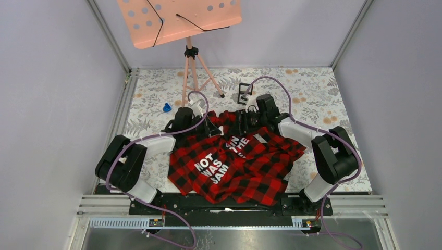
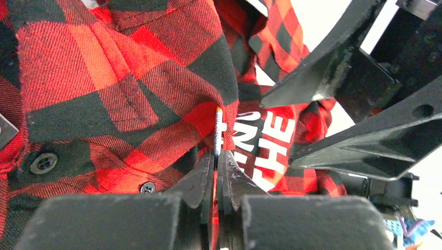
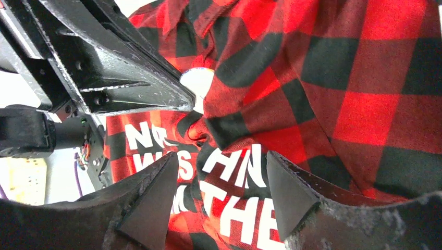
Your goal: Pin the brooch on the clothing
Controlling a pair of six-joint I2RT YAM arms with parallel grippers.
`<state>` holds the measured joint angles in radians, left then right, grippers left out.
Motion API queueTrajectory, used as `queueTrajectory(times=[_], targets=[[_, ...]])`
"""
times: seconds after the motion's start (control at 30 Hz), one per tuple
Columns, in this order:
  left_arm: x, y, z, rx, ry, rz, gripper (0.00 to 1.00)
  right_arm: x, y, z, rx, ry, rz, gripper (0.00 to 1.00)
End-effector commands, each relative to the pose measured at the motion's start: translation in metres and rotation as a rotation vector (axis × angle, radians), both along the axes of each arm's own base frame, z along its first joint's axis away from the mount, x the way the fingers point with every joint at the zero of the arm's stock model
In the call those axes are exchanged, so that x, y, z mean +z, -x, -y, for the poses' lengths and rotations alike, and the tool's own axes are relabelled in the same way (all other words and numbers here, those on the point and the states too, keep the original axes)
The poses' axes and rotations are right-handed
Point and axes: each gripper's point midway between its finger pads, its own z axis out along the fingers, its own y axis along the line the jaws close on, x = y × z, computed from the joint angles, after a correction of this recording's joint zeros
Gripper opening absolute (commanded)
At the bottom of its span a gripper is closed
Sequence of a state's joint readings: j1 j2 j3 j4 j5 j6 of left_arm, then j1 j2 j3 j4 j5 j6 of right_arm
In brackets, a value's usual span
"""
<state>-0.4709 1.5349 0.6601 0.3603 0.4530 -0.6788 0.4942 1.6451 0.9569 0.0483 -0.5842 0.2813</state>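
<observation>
One brooch (image 2: 218,133) nipped edge-on in left hand (image 2: 217,159), right hand (image 3: 221,156) spread beside

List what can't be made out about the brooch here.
Brooch: left wrist view shows only its edge in the shut left gripper; face and pin hidden.
Right wrist view: left gripper's finger and a flannel shirt fold cover part of it.
Top view: only a small white patch at the left gripper's tips.
Whether the pin has pierced the cloth: cannot tell.

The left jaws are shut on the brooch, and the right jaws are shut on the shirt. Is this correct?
No: the right gripper holds its jaws open over the shirt, as the right wrist view shows. The left gripper does grip the brooch.
</observation>
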Motion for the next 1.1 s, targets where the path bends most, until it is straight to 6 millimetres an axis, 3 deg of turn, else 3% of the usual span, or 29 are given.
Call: queueTrajectory(times=[0.0,0.23,0.43,1.07], targets=[[0.036,0.014,0.011,-0.157,0.108,0.106,0.0,0.03,0.0,-0.016,0.084,-0.131,0.094,0.7],[0.042,0.016,0.01,-0.167,0.157,0.097,0.0,0.026,0.01,-0.021,0.133,-0.168,0.061,0.67],[0.047,0.017,0.01,-0.171,0.189,0.09,0.0,0.017,0.014,-0.024,0.155,-0.187,0.021,0.56],[0.05,0.023,0.013,-0.208,0.225,0.084,0.0,0.008,0.008,-0.033,0.161,-0.209,-0.035,0.39]])
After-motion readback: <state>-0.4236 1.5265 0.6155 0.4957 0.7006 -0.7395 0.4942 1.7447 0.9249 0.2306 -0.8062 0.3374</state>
